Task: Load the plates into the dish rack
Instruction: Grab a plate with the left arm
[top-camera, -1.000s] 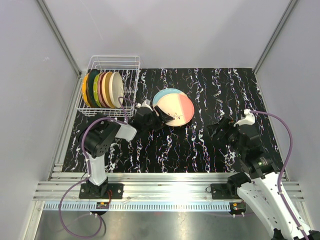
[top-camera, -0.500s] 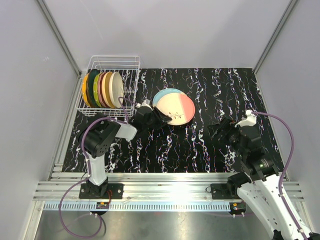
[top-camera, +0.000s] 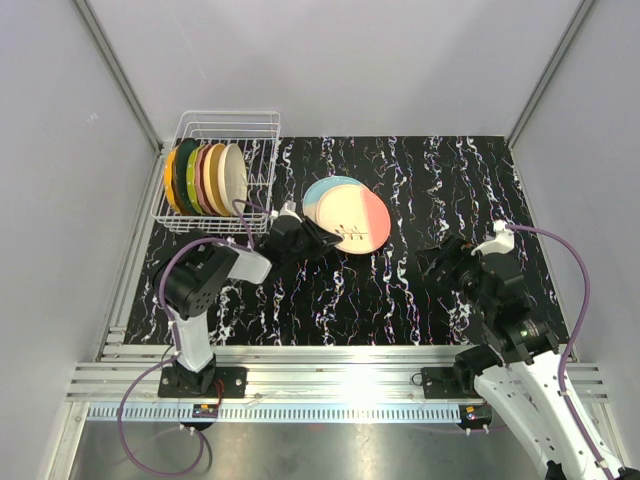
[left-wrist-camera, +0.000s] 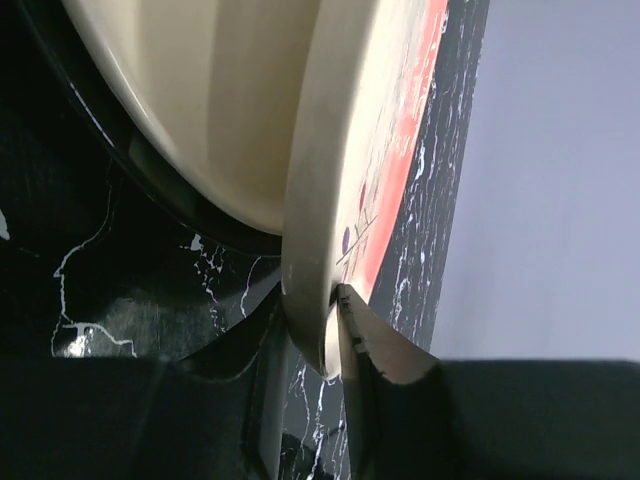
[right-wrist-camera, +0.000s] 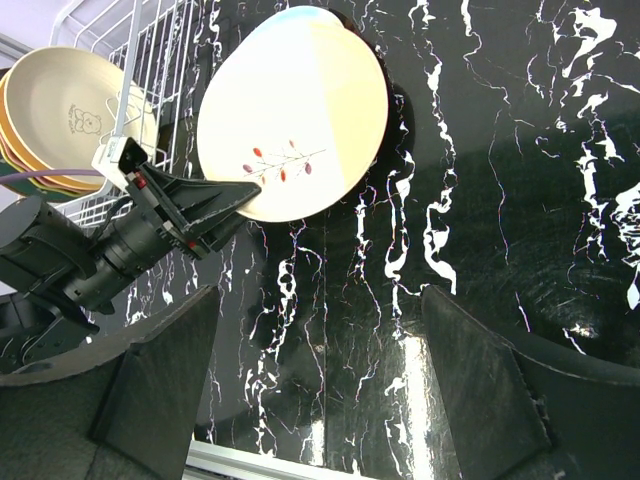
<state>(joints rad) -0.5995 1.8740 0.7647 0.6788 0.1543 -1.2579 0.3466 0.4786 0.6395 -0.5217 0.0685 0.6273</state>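
Left gripper (left-wrist-camera: 320, 335) clamped on top plate (top-camera: 352, 218) rim, near rack (top-camera: 262, 128). Right gripper (right-wrist-camera: 320, 300) spread wide, empty, above tabletop (top-camera: 430, 180).

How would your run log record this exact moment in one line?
left gripper: shut on pink-and-cream plate rim | right gripper: open, holding nothing | dish rack: several plates upright

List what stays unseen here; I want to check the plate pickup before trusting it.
- Top view: too small to tell whether the blue crescent is a second plate under the pink-and-cream plate.
- Left wrist view: most of that plate cut off by the frame edges.
- Right wrist view: dish rack cut off at the top-left corner.
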